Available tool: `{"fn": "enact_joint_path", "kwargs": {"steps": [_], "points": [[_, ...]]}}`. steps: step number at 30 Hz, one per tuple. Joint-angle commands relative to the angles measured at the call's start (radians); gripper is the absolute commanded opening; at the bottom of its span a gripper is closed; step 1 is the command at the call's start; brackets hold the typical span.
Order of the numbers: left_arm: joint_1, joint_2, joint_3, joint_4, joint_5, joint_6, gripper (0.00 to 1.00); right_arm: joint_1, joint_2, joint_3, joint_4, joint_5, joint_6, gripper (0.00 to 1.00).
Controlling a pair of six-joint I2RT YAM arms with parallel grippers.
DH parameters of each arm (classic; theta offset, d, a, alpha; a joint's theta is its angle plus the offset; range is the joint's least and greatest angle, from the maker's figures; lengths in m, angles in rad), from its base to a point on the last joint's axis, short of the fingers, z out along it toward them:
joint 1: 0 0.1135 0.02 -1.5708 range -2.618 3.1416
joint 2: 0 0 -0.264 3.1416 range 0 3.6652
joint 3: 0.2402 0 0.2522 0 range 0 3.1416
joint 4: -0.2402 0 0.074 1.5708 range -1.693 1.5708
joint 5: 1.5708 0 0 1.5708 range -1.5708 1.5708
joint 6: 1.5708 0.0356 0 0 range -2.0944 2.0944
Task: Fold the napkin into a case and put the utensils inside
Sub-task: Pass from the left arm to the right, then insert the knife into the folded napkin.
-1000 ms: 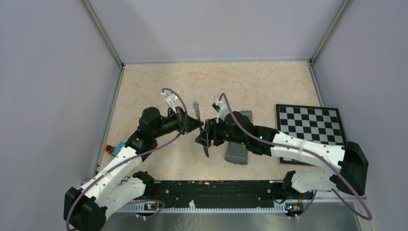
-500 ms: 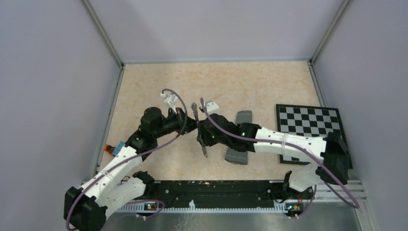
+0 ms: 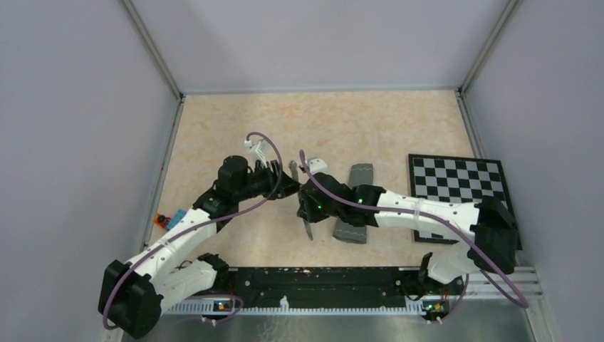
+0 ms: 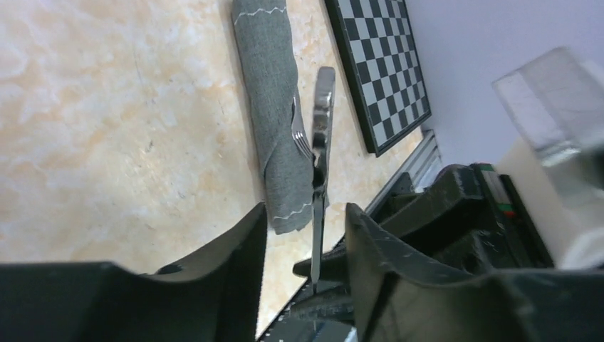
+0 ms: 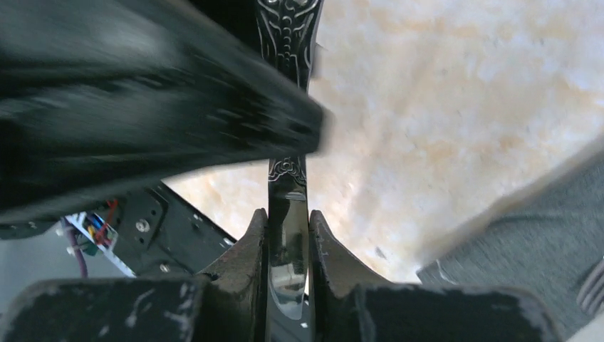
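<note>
Grey napkin (image 3: 354, 204), folded into a narrow case (image 4: 274, 92), lies flat, fork (image 4: 302, 140) tines peeking from its fold; the ornate silver knife (image 5: 288, 189) is pinched in the right gripper (image 5: 288, 222).

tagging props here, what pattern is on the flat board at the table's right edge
Black-and-white checkerboard squares on the board; clearest in the top external view.

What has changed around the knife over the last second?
The right gripper closed on the knife, and the left gripper opened, letting it go. The case, with the fork tucked in it, and the checkered board stayed put.
</note>
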Motion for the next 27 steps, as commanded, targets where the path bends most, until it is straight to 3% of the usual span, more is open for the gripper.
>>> {"fn": "enact_joint_path", "kwargs": {"steps": [1, 6, 11, 16, 27], "points": [[0.002, 0.016, -0.025, 0.072, 0.02, -0.055, 0.54, -0.076, -0.155, -0.139, 0.045, -0.135, 0.076, 0.0], [-0.02, 0.162, -0.088, 0.259, 0.173, -0.128, 0.64, -0.217, -0.367, -0.381, 0.015, -0.337, 0.146, 0.0], [-0.195, 0.354, -0.06, 0.422, 0.15, -0.157, 0.46, -0.357, -0.54, -0.5, -0.132, -0.48, 0.148, 0.0], [-0.295, 0.55, -0.041, 0.621, 0.138, -0.234, 0.22, -0.426, -0.552, -0.528, -0.232, -0.546, 0.11, 0.0], [-0.37, 0.784, 0.034, 0.736, 0.134, -0.248, 0.08, -0.493, -0.453, -0.549, -0.265, -0.6, 0.066, 0.0]]}}
